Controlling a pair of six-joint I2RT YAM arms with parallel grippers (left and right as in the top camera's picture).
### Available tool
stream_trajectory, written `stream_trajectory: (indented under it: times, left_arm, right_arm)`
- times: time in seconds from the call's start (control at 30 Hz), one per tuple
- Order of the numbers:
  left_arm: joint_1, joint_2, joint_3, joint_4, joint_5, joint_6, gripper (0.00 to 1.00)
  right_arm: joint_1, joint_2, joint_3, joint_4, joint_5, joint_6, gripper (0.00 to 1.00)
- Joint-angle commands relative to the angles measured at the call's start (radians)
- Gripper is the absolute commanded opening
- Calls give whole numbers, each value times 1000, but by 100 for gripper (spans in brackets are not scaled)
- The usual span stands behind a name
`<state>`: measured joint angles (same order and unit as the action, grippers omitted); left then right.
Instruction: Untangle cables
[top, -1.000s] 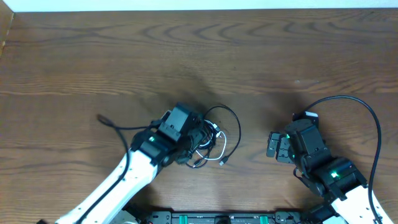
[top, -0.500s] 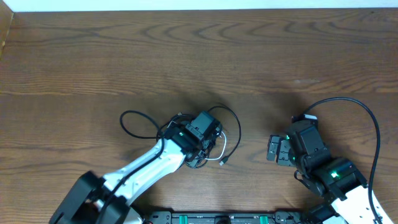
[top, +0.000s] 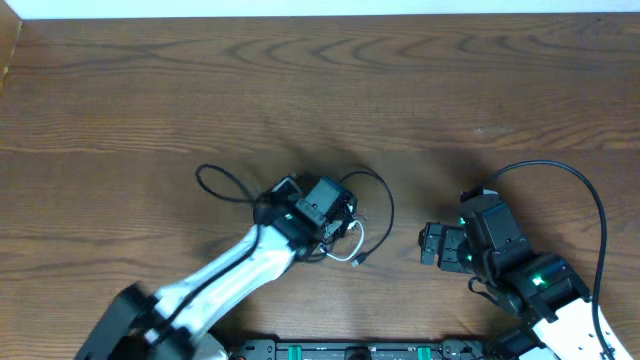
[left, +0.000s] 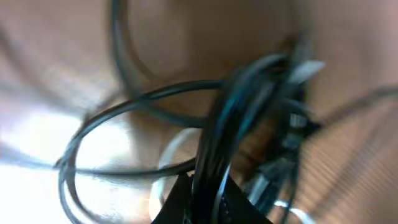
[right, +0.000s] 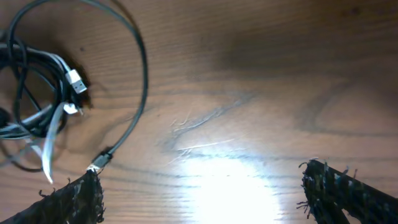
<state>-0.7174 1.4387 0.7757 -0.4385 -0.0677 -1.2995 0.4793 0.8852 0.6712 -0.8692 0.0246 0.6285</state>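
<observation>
The cables (top: 368, 212) lie tangled near the middle of the table: thin black loops and one white cord (top: 352, 247) with small plug ends. My left gripper (top: 328, 212) sits on top of the tangle. In the blurred left wrist view it (left: 202, 190) is shut on a bunch of black cable strands (left: 230, 118) that run up from between its fingers. My right gripper (top: 432, 245) stands open to the right of the tangle, apart from it. In the right wrist view its (right: 200, 174) fingers frame bare wood, with the tangle (right: 37, 93) at the far left and a plug end (right: 99, 163) by the left fingertip.
The left arm's thicker black cord (top: 218, 185) loops above the table left of the tangle. The right arm's cord (top: 590, 205) arcs at the right. The wooden table (top: 320, 90) runs far back to a white edge.
My left gripper has gone from open to shut on the black cable strands and shifted a little over the tangle. The right gripper has edged left towards the cables.
</observation>
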Motion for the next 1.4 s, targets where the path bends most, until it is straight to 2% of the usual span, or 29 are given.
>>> stream_trajectory:
  times: [0.0, 0.07, 0.13, 0.3, 0.4, 0.53, 0.7, 0.8, 1.0, 1.1, 1.23, 1.37]
  left_arm:
    - [22, -167, 26, 8, 17, 412, 7]
    - [28, -247, 26, 8, 71, 562, 8]
    - [29, -305, 26, 13, 134, 662, 8]
    - [29, -385, 26, 12, 310, 891, 8]
    - [29, -387, 26, 23, 368, 908, 8]
    - [29, -373, 26, 42, 399, 906, 7]
    - [29, -362, 26, 154, 584, 906, 8]
    - [29, -362, 26, 211, 656, 906, 8]
    - [29, -361, 26, 221, 743, 902, 8]
    - [29, -361, 26, 230, 811, 903, 8]
    - [29, -362, 26, 292, 930, 903, 7]
    - [29, -362, 26, 437, 1053, 902, 8]
  right_arm:
    - [-8, -3, 2, 17, -70, 51, 99]
    - [-8, -3, 2, 47, -118, 18, 99]
    - [-8, -3, 2, 71, -165, -24, 99]
    - [-8, -11, 2, 79, -205, -42, 84]
    - [-8, -26, 2, 97, -243, -59, 74]
    - [-8, -45, 2, 129, -265, -68, 71]
    - [-8, -40, 2, 175, -323, -68, 55]
    - [-8, -30, 2, 180, -330, -68, 54]
    - [-8, -25, 2, 207, -329, -69, 50]
    - [-8, -25, 2, 208, -266, -69, 41]
    - [-8, -23, 2, 156, -83, -69, 40]
    - [-8, -21, 2, 89, 49, -68, 43]
